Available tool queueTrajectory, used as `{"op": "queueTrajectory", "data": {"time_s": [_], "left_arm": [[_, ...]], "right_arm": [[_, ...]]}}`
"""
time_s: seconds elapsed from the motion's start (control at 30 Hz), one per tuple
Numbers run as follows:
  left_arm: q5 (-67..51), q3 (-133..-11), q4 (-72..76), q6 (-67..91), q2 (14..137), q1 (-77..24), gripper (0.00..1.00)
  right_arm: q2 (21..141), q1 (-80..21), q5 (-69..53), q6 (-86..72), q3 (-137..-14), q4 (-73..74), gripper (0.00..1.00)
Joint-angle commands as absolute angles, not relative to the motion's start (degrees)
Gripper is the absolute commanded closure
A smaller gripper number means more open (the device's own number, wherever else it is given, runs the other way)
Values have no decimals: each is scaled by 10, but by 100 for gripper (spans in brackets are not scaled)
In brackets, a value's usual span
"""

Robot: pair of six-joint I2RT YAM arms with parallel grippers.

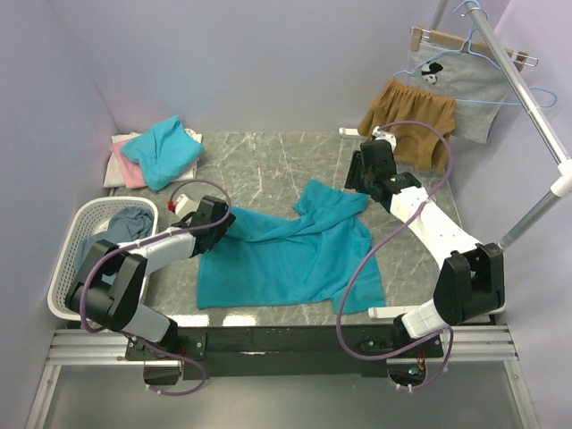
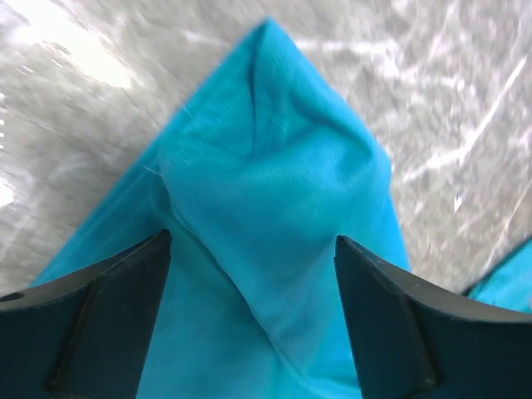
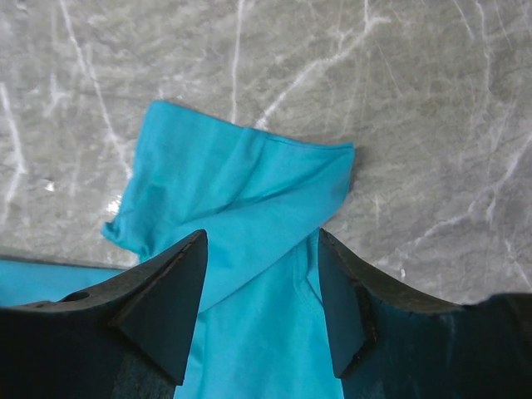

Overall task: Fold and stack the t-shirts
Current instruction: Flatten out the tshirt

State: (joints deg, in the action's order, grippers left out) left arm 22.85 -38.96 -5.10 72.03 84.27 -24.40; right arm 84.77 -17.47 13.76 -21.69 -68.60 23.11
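Observation:
A teal t-shirt (image 1: pixel 286 255) lies spread and rumpled on the marble table (image 1: pixel 268 161). My left gripper (image 1: pixel 227 220) is open over its left sleeve, and the teal cloth (image 2: pixel 274 174) bunches to a point between the fingers (image 2: pixel 252 243). My right gripper (image 1: pixel 356 184) is open over the shirt's far right sleeve (image 3: pixel 241 174), well above the cloth (image 3: pixel 261 237). A folded teal tee (image 1: pixel 163 150) lies on pink and white ones (image 1: pixel 125 165) at the back left.
A white laundry basket (image 1: pixel 67 259) at the left holds a slate-blue garment (image 1: pixel 125 223). Tan shorts (image 1: pixel 411 116) and a grey printed garment (image 1: pixel 456 85) hang at the back right by a metal rail (image 1: pixel 527 98).

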Motion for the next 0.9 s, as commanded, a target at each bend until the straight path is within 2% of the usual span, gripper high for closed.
{"op": "queueTrajectory", "data": {"time_s": [0.0,0.03,0.13,0.17,0.23,0.5,0.87], "left_arm": [[307,-392,-37,762,839,-244,20],[322,-392,-36,757,837,-244,24],[344,-408,-38,731,840,-243,54],[346,-412,-36,722,843,-241,80],[347,-424,-35,700,843,-239,99],[345,-479,-65,620,822,-228,99],[300,-488,-61,594,842,-228,99]], "right_arm": [[847,-168,158,-211,-663,214,40],[852,-162,147,-212,-662,213,41],[884,-136,123,-212,-671,212,43],[905,-131,108,-211,-679,207,43],[931,-114,82,-197,-697,207,43],[1096,-103,-108,-120,-883,244,39],[1280,-105,-235,-12,-1092,359,34]]}}
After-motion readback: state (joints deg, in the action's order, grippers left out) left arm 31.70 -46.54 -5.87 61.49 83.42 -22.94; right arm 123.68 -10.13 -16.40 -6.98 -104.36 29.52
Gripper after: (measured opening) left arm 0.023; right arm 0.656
